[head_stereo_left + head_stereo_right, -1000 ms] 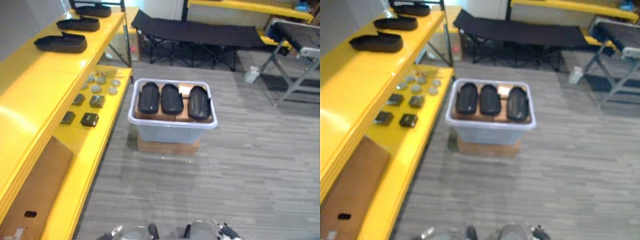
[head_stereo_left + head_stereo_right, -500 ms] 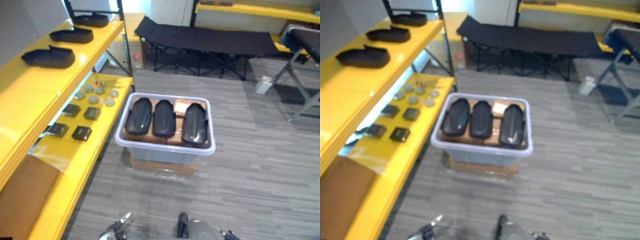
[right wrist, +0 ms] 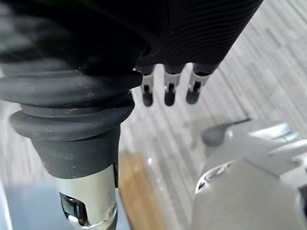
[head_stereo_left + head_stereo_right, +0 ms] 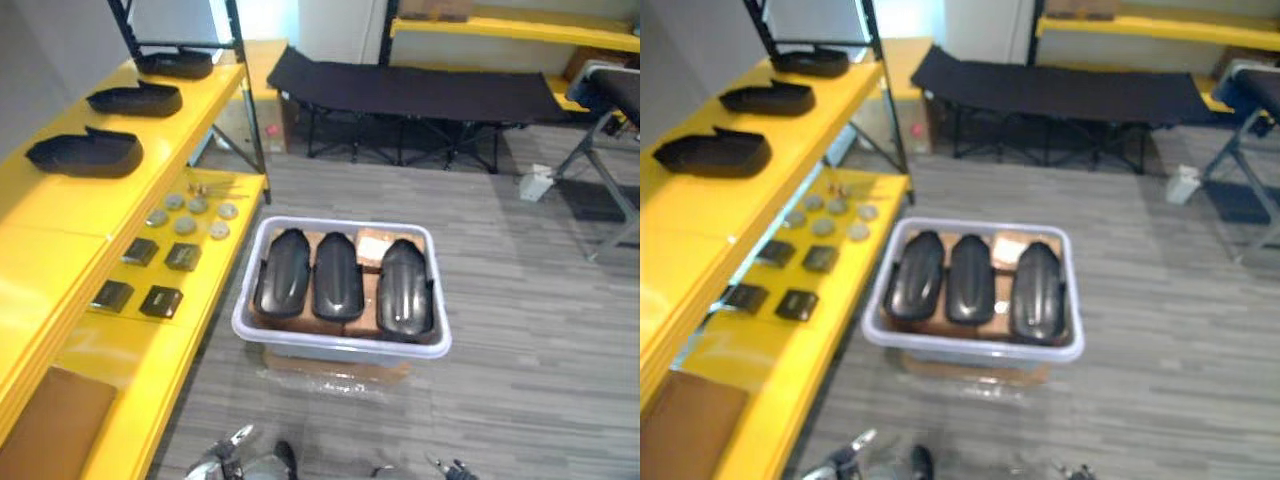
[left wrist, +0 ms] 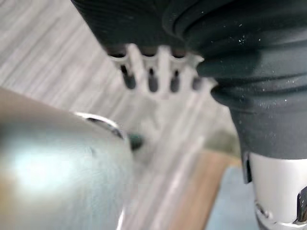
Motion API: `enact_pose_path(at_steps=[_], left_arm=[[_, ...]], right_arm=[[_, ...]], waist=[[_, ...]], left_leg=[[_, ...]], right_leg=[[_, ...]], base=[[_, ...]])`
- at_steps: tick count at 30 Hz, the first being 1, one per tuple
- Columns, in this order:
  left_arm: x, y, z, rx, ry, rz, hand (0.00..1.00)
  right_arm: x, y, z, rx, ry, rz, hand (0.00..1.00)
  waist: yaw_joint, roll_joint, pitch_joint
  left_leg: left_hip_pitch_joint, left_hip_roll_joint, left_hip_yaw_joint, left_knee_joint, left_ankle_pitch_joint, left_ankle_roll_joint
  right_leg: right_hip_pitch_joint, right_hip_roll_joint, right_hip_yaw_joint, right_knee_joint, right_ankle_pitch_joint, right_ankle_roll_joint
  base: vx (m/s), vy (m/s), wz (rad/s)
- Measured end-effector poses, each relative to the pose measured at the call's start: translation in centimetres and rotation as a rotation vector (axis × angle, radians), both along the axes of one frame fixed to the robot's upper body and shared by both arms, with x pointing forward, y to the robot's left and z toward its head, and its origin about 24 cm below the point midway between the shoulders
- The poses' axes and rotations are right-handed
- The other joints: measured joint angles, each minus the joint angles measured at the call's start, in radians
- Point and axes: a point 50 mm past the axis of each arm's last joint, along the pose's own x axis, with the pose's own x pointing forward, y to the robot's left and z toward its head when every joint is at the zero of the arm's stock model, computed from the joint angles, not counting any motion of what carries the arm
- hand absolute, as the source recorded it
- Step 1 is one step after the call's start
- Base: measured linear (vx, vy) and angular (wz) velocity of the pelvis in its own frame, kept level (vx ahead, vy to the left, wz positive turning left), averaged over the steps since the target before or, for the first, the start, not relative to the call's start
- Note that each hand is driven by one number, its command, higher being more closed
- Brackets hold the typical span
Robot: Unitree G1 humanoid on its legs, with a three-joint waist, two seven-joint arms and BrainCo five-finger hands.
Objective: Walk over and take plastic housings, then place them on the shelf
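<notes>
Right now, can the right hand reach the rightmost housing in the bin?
Probably not yet: the right hand hangs open over floor, short of the bin. Nothing covers the rightmost housing; a step closer should do.

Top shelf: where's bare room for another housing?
Bare yellow on the top shelf nearer than the nearest housing. Lower shelf is free between the black square parts and the cardboard; crowded farther back.

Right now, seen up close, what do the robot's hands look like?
The left hand and right hand match: a black ribbed cover over the back, swelling into a thick rubbery cuff at the base of the thumb, with a row of slim silver fingers ending in dark tips. Past each cuff comes polished silver-grey metal.
</notes>
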Motion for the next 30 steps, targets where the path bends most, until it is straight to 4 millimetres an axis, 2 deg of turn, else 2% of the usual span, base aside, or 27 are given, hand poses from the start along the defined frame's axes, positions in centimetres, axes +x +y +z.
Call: enact_pose_path(at_steps=[1, 2, 3, 4, 5, 7, 9, 10, 12, 13, 14, 15, 16, 18, 19, 20, 23, 24, 25, 27, 29, 30], left_arm=[[0.1, -0.1, 0.0, 0.001, -0.002, -0.013, 0.0], [0.5, -0.3, 0.1, 0.003, -0.016, -0.035, 0.0], [0.9, -0.6, 0.3, 0.005, -0.03, -0.062, 0.0], [1.0, -0.7, 0.3, 0.006, -0.034, -0.077, 0.0], [1.1, -0.7, 0.4, 0.016, -0.034, -0.105, 0.0], [0.9, -0.6, 0.3, 0.05, -0.014, -0.183, 0.0], [0.9, 0.0, 0.4, 0.082, 0.006, -0.224, 0.0], [0.9, 0.2, 0.4, 0.087, 0.009, -0.225, 0.0], [0.6, 1.4, 0.6, 0.115, 0.022, -0.224, 0.0], [0.5, 1.7, 0.6, 0.121, 0.029, -0.223, 0.0], [0.1, 1.8, 0.5, 0.122, 0.042, -0.222, 0.0], [-0.7, 2.4, 0.4, 0.128, 0.067, -0.215, 0.0], [-1.4, 2.7, 0.2, 0.138, 0.093, -0.223, 0.0], [-2.3, 2.5, -0.1, 0.13, 0.108, -0.231, 0.0], [-2.9, 2.5, -0.2, 0.128, 0.11, -0.233, 0.0], [-3.8, 2.3, -0.4, 0.127, 0.126, -0.241, 0.0], [-4.6, 2.1, -0.5, 0.131, 0.122, -0.215, 0.0], [-4.7, 2.2, -0.5, 0.142, 0.119, -0.218, 0.0], [-4.7, 2.0, -0.5, 0.14, 0.116, -0.218, 0.0], [-5.9, 1.0, -0.9, 0.125, 0.13, -0.207, 0.0], [-6.6, 0.8, -0.9, 0.132, 0.131, -0.197, 0.0], [-6.6, 0.8, -0.8, 0.14, 0.12, -0.194, 0.0]], right_arm=[[0.5, 0.4, 0.1, -0.008, -0.011, 0.072, 0.0], [1.7, 1.5, 0.4, -0.015, -0.055, 0.238, 0.0], [3.3, 2.3, 1.1, -0.036, -0.136, 0.408, 0.0], [4.1, 2.8, 1.6, -0.05, -0.181, 0.482, 0.0], [5.9, 4.3, 2.8, -0.06, -0.287, 0.623, 0.0], [8.9, 7.9, 5.9, -0.062, -0.508, 0.89, 0.0], [10.6, 11.4, 9.4, -0.016, -0.73, 1.072, 0.0], [10.9, 12.3, 10.5, -0.006, -0.793, 1.11, 0.0], [11.8, 13.9, 15.7, -0.024, -1.078, 1.177, 0.0], [12.1, 14.0, 17.0, -0.043, -1.149, 1.18, 0.0], [12.7, 13.8, 19.0, -0.085, -1.252, 1.178, 0.0], [13.7, 13.1, 21.8, -0.155, -1.379, 1.139, 0.0], [14.8, 12.0, 24.1, -0.223, -1.479, 1.048, 0.0], [16.1, 10.1, 26.6, -0.277, -1.578, 0.868, 0.0], [16.8, 8.6, 27.9, -0.313, -1.618, 0.727, 0.0], [17.5, 7.1, 28.6, -0.358, -1.621, 0.595, 0.0], [18.1, 4.6, 28.1, -0.453, -1.537, 0.364, 0.0], [18.2, 3.2, 26.9, -0.492, -1.45, 0.264, 0.0], [18.1, 2.2, 26.2, -0.516, -1.403, 0.209, 0.0], [16.8, -1.9, 23.3, -0.605, -1.201, -0.018, 0.0], [15.6, -4.4, 21.5, -0.662, -1.072, -0.149, 0.0], [15.1, -5.5, 20.4, -0.688, -1.0, -0.214, 0.0]], waist=[[0.0, 0.001, 0.0], [0.0, -0.001, -0.001], [0.0, -0.002, -0.001], [0.001, -0.004, -0.001], [0.003, -0.009, -0.004], [0.008, -0.012, -0.004], [0.014, -0.014, -0.003], [0.016, -0.014, -0.003], [0.022, -0.02, -0.003], [0.023, -0.022, -0.004], [0.026, -0.02, -0.003], [0.026, -0.017, 0.0], [0.026, -0.022, -0.003], [0.026, -0.031, -0.009], [0.027, -0.037, -0.012], [0.031, -0.035, -0.015], [0.034, -0.035, -0.026], [0.033, -0.038, -0.028], [0.031, -0.028, -0.025], [0.013, 0.018, -0.048], [0.004, 0.036, -0.05], [0.003, 0.036, -0.048]], left_leg=[[0.001, -0.005, -0.004, -0.006, 0.001, 0.001], [0.002, -0.012, -0.009, -0.018, 0.004, 0.007], [0.001, -0.016, -0.017, -0.028, 0.007, 0.01], [0.001, -0.016, -0.02, -0.031, 0.007, 0.011], [0.002, -0.015, -0.025, -0.039, 0.007, 0.011], [0.0, 0.005, -0.027, -0.04, 0.007, 0.011], [0.0, 0.032, -0.03, -0.046, 0.008, 0.01], [0.0, 0.04, -0.03, -0.048, 0.008, 0.01], [0.002, 0.059, -0.032, -0.042, 0.008, 0.01], [0.002, 0.064, -0.031, -0.038, 0.008, 0.01], [0.003, 0.075, -0.031, -0.032, 0.008, 0.01], [0.001, 0.085, -0.029, -0.019, 0.008, 0.01], [0.003, 0.089, -0.029, -0.008, 0.008, 0.01], [0.004, 0.079, -0.029, 0.009, 0.006, 0.009], [0.013, 0.068, -0.03, 0.019, -0.009, -0.008], [0.033, 0.062, -0.027, 0.016, -0.029, -0.011], [0.032, 0.057, -0.023, 0.005, -0.03, -0.014], [0.032, 0.043, -0.02, -0.008, -0.021, -0.022], [0.035, 0.042, -0.019, -0.018, -0.014, -0.025], [0.045, 0.044, -0.027, -0.077, 0.026, -0.033], [0.055, 0.049, -0.029, -0.094, 0.033, -0.04], [0.045, 0.054, -0.029, -0.089, 0.034, -0.041]], right_leg=[[0.001, -0.004, -0.009, -0.001, 0.003, 0.004], [0.001, -0.009, -0.028, -0.001, 0.007, 0.011], [0.001, -0.011, -0.041, -0.001, 0.015, 0.021], [0.001, -0.01, -0.046, -0.001, 0.018, 0.019], [-0.001, -0.007, -0.046, 0.0, 0.027, 0.017], [-0.015, 0.013, -0.044, 0.013, 0.06, -0.003], [-0.037, 0.036, -0.041, 0.044, 0.094, -0.017], [-0.045, 0.042, -0.04, 0.054, 0.104, -0.028], [-0.055, 0.057, -0.033, 0.082, 0.141, -0.034], [-0.063, 0.06, -0.029, 0.092, 0.149, -0.037], [-0.075, 0.065, -0.014, 0.104, 0.15, -0.041], [-0.079, 0.075, -0.002, 0.09, 0.109, -0.064], [-0.08, 0.081, 0.011, 0.063, 0.094, -0.075], [-0.082, 0.076, 0.012, 0.033, 0.106, -0.067], [-0.087, 0.071, 0.015, 0.022, 0.149, -0.055], [-0.077, 0.067, 0.016, 0.026, 0.121, -0.052], [-0.065, 0.067, 0.022, -0.011, 0.085, -0.045], [-0.065, 0.056, 0.022, -0.024, 0.05, -0.035], [-0.064, 0.056, 0.02, -0.028, 0.043, -0.033], [-0.082, 0.067, 0.013, -0.019, 0.043, -0.034], [-0.081, 0.073, 0.012, -0.018, 0.044, -0.036], [-0.09, 0.077, 0.012, -0.016, 0.044, -0.037]], base=[[0.17, 0.085, 0.15], [0.18, 0.067, 0.2], [0.16, 0.054, 0.21], [0.14, 0.038, 0.18], [0.09, 0.016, 0.11], [0.08, 0.008, 0.03], [0.07, 0.006, 0.03], [0.08, 0.019, 0.03], [0.08, 0.026, 0.04], [0.08, 0.015, -0.04], [0.06, 0.008, -0.13], [0.03, 0.006, -0.14], [0.0, -0.002, -0.08], [-0.05, -0.025, 0.04], [-0.06, -0.068, -0.01], [-0.04, -0.075, -0.09], [-0.08, -0.127, -0.18], [-0.1, -0.111, -0.13], [-0.12, -0.124, -0.07], [-0.07, -0.085, 0.06], [-0.03, -0.05, 0.02], [-0.05, -0.043, -0.03]])
